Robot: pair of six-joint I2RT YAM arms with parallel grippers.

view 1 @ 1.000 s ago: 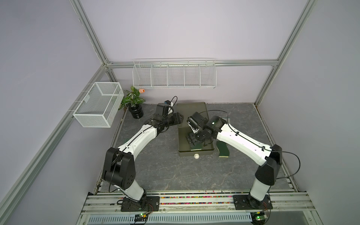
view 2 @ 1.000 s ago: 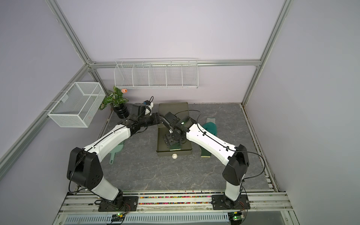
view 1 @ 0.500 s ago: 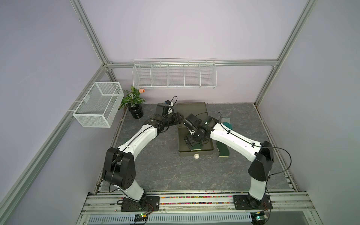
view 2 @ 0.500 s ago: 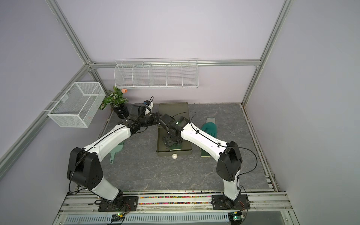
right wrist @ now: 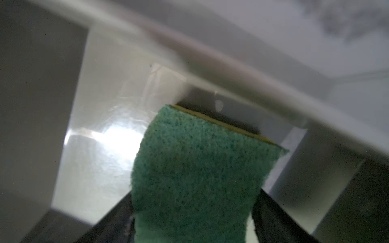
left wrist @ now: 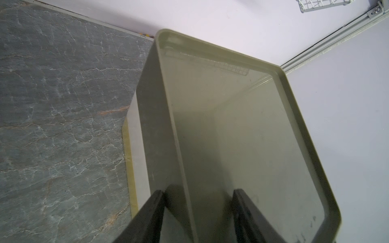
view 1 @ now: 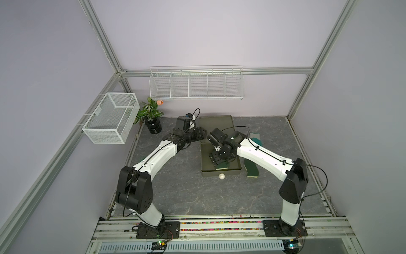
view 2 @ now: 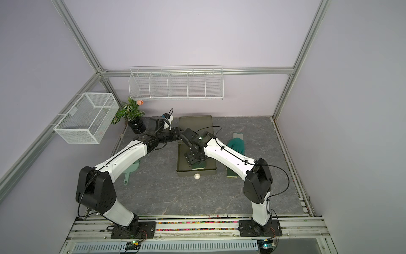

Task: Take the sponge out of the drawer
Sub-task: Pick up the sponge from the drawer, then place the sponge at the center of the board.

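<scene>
The grey marbled surface [view 1: 186, 193] carries all items, with both arm bases at its near edge. The left arm [view 1: 153, 158] and right arm [view 1: 263, 156] reach inward toward the rear centre. A white wire rack [view 1: 196, 84] hangs on the rear wall and a white wire basket [view 1: 109, 118] on the side wall by the left arm. An olive cabinet [view 1: 216, 122] stands at the rear wall, and its drawer [view 1: 204, 160] stands open toward the arm bases. A potted plant [view 1: 150, 112] stands in the rear corner near the basket. A teal glove [view 2: 237, 144] lies beside the cabinet, partly under the right arm, and a green scoop [view 2: 131, 168] lies under the left arm. The left tool [left wrist: 199, 191] straddles a side edge of the cabinet top, one of its fingers [left wrist: 147, 216] outside the wall and one over the top panel. Whether they press on the edge cannot be told from the wrist view. The right tool [right wrist: 193, 193] sits inside the drawer, its fingers [right wrist: 271, 214] closing around both flanks of the sponge [right wrist: 200, 157] but not yet gripping it. The sponge, green face up with a yellow layer beneath, lies at the front end of the drawer. A loose sponge [view 1: 251, 169] lies on the surface just beside the drawer. A white knob [view 1: 222, 176] projects from the drawer front.
</scene>
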